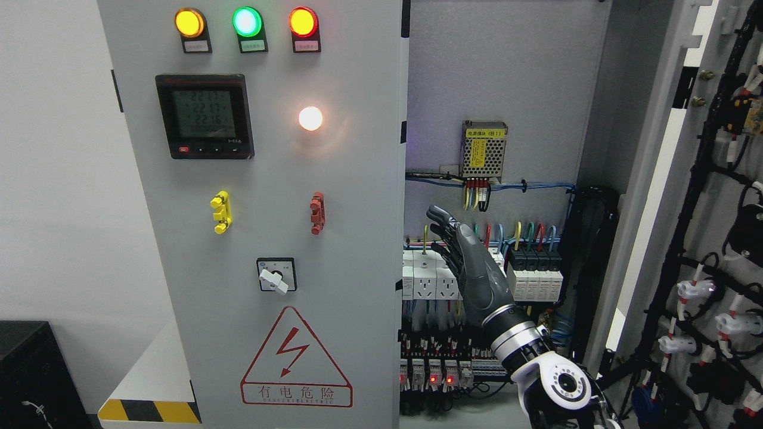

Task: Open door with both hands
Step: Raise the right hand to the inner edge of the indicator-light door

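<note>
The grey electrical cabinet has a shut left door [268, 238] with three lamps, a meter, a yellow handle [220, 212], a red handle [317, 213] and a rotary switch [273, 275]. Its right door [709, 208] is swung wide open, its inner side with black cable harness facing me. My right hand [456, 241] is raised in front of the open compartment, fingers straight and spread, holding nothing, just right of the left door's edge. The left arm does not show.
Inside the open compartment sit a power supply [484, 149], rows of breakers [477, 280] and coloured wires. A black box [30, 369] stands at the lower left, beside a yellow-black striped base [149, 411]. A white wall is at the left.
</note>
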You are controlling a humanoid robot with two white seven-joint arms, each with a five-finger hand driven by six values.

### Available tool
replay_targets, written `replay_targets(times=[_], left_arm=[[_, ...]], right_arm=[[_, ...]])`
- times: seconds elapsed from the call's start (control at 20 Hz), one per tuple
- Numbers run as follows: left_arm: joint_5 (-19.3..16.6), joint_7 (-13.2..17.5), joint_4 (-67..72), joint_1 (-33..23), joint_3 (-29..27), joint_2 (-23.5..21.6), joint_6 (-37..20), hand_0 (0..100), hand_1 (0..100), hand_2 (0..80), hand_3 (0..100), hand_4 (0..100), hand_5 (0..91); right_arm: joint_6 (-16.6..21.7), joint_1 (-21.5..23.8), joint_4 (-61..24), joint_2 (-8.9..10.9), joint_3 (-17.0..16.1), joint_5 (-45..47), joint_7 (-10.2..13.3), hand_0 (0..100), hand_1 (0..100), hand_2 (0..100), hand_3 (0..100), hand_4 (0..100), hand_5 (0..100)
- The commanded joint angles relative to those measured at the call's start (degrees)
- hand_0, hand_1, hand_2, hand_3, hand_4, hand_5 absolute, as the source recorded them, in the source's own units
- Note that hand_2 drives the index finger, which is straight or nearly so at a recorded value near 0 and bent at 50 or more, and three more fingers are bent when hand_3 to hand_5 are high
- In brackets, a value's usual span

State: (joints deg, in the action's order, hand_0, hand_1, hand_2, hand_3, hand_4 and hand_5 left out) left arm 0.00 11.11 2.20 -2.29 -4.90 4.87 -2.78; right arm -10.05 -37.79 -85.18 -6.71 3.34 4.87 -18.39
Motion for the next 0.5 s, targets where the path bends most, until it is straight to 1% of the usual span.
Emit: replay_targets(times=[0.0,0.1,0.15,0.2,0.25,0.35,0.45], left_arm=[[-1.23,-0.04,0.00,0.01,0.15,0.84,-0.03,0,0,0.0,0,0,0.0],[-1.23,-0.04,0.00,0.01,0.15,0.84,-0.03,0,0,0.0,0,0,0.0],[-1.23,-0.04,0.00,0.01,0.15,0.84,-0.03,0,0,0.0,0,0,0.0],[-1.23,-0.04,0.00,0.01,0.15,0.84,-0.03,0,0,0.0,0,0,0.0],[-1.23,-0.04,0.00,0.01,0.24,0.84,-0.03,0,0,0.0,0,0,0.0],[-1.23,-0.04,0.00,0.01,0.15,0.84,-0.03,0,0,0.0,0,0,0.0],[-1.23,-0.04,0.00,0.01,0.15,0.84,-0.03,0,0,0.0,0,0,0.0]], right_arm=[[-1.02,-1.58,1.24,-0.24,-1.75,0.05,-0.51,0,0,0,0,0,0],[-1.29,-2.03,1.33,-1.02,-3.51,0.05,-0.86,0,0,0,0,0,0],[-1.29,-2.03,1.42,-1.03,-3.69,0.05,-2.43,0,0,0,0,0,0],[-1.29,-2.03,1.42,-1.03,-3.69,0.49,-4.62,0,0,0,0,0,0],[-1.55,-2.03,1.25,-1.03,-3.69,0.84,-5.94,0,0,0,0,0,0],[-4.00,-2.11,0.98,-1.03,-3.78,1.20,-6.48,0,0,0,0,0,0],[-4.54,-2.64,0.98,-1.11,-3.78,1.28,-7.01,0,0,0,0,0,0]])
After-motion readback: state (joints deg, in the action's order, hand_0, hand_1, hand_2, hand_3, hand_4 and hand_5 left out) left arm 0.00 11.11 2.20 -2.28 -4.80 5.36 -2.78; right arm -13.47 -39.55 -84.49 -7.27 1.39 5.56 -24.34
